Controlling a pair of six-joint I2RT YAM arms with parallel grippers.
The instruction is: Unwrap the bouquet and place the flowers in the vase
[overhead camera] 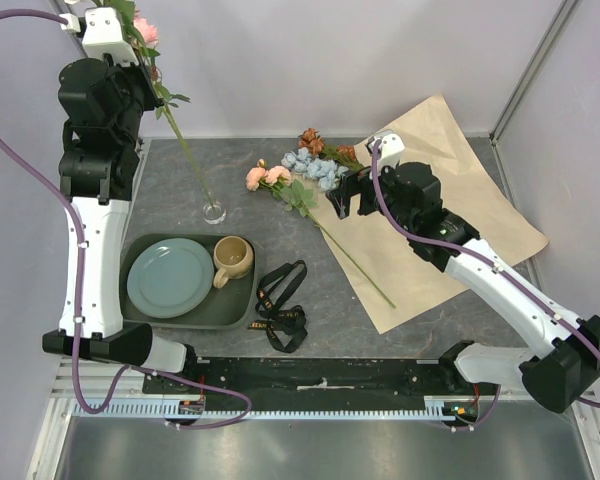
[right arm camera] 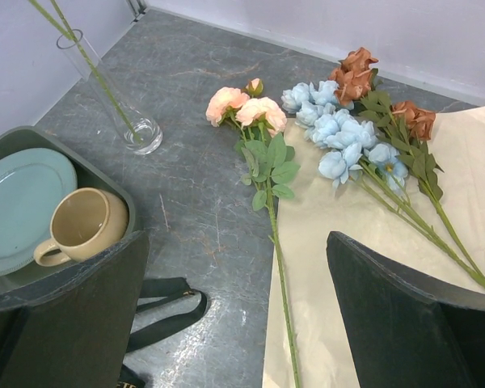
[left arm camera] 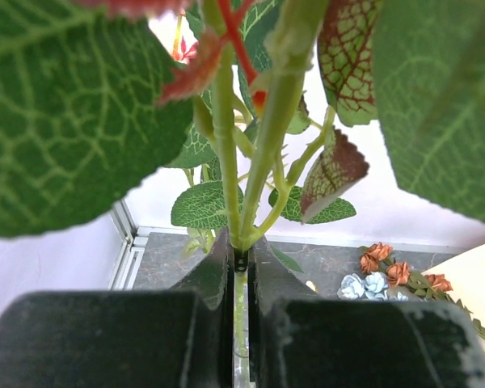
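Left wrist view: the left gripper [left arm camera: 239, 267] clamps a stem [left arm camera: 223, 145] reaching down into the vase [overhead camera: 214, 208]. Right of the vase, the right gripper [right arm camera: 236, 275], jaws apart, hovers over flowers [right arm camera: 331, 137]; likely light and springy, so pinch bare stem.

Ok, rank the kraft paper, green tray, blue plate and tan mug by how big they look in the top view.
1. kraft paper, clearly the largest
2. green tray
3. blue plate, which sits inside the tray
4. tan mug, the smallest
None of these are close calls.
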